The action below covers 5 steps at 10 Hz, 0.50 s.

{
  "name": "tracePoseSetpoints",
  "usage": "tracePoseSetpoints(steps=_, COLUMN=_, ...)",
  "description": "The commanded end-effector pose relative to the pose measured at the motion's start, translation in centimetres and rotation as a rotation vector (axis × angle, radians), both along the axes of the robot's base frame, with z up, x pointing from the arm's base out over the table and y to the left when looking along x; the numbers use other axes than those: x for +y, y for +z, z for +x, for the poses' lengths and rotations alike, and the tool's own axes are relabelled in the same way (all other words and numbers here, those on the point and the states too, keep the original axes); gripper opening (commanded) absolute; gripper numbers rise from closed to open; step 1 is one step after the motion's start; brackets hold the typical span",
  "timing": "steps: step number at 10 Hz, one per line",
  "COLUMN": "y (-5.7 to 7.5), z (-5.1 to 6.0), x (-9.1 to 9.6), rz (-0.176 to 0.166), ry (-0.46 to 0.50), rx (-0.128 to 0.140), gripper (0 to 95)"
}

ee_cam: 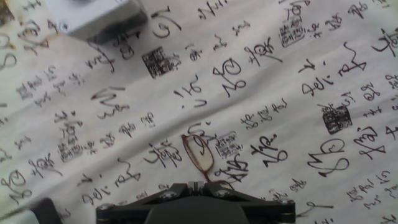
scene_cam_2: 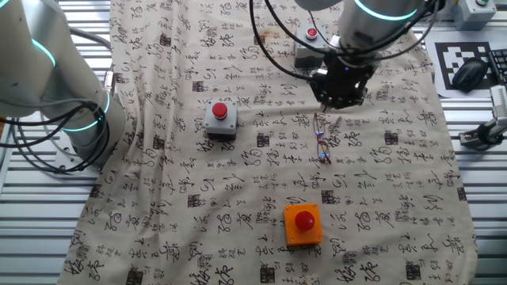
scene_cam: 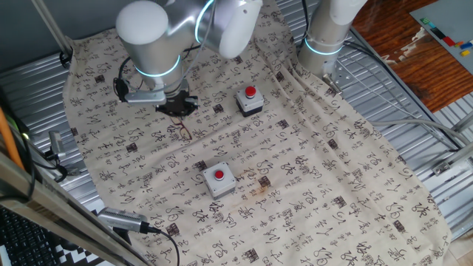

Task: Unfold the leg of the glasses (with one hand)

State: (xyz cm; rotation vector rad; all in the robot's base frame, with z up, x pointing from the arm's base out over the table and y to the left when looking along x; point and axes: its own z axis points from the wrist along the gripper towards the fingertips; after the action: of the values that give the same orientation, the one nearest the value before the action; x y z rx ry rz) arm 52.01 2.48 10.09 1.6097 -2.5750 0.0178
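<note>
Glasses point(scene_cam_2: 322, 141) lie on the cloth point(scene_cam_2: 238, 182) just below your gripper point(scene_cam_2: 342, 96), untouched; you can't tell yet whether a leg has opened. Your jaws are shut. Your hand view alone shows 1 lens rim close up, while one fixed view gives part of the frame and the other the whole frame.

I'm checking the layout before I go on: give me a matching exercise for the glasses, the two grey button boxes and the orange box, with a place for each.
Things:
1. glasses
2. grey button box in the cloth's middle
3. grey button box at the far edge
4. orange box

Places, in the other fixed view:
A. partly behind the gripper's cables
B. nearest the camera
C. just below the gripper on the cloth
D. left of the glasses

Pairs: 1-C, 2-D, 3-A, 4-B
</note>
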Motion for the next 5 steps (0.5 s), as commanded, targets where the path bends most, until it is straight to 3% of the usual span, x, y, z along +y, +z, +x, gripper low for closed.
tracePoseSetpoints(steps=1, y=-0.14, z=0.03, x=0.28, rz=-0.002, ry=-0.005, rx=-0.008, gripper=0.0)
tracePoseSetpoints(steps=5, y=-0.83, z=0.83, x=0.5, rz=0.002, ry=0.005, rx=-0.014, gripper=0.0)
